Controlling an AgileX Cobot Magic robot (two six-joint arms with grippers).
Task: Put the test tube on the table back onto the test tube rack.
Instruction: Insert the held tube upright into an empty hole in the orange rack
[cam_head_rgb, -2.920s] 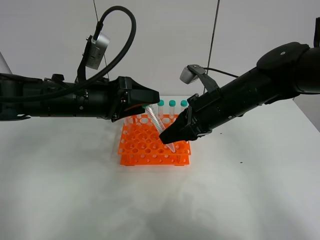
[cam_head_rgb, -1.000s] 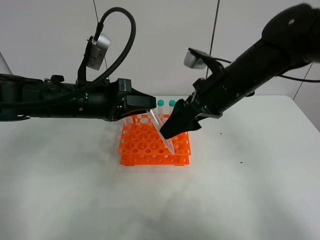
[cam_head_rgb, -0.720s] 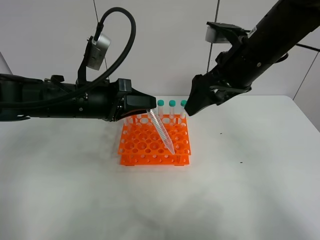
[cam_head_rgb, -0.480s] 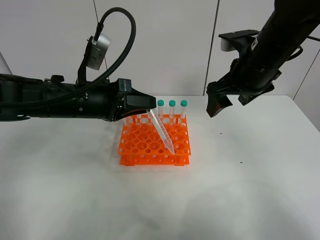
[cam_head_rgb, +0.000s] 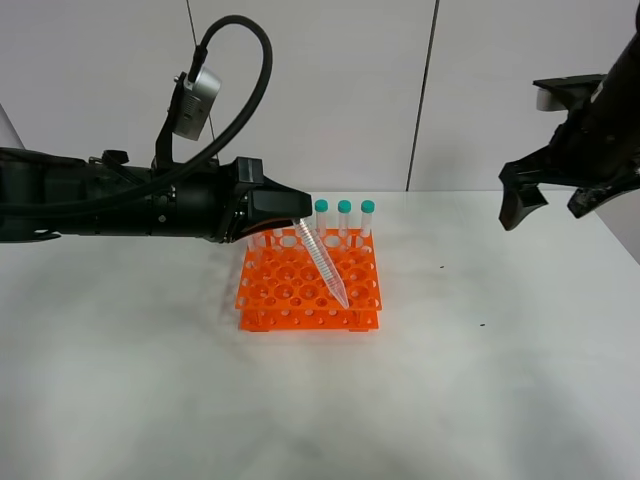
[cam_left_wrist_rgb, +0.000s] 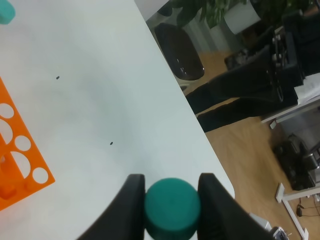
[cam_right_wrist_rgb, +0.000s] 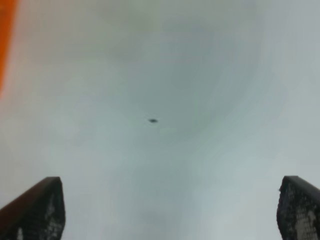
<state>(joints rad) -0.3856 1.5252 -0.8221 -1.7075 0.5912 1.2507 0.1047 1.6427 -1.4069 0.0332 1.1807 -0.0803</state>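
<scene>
My left end effector (cam_left_wrist_rgb: 171, 197) is pinching the test tube (cam_head_rgb: 322, 262) by its cap (cam_left_wrist_rgb: 172, 216); probably light, slick. My right end effector (cam_head_rgb: 548, 206) is hanging open

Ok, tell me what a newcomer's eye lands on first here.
The bright orange rack in the middle of the white table stands out first, with a tilted test tube held over it by the left gripper, tip down at its holes. Far right, the right gripper hangs open and empty.
</scene>
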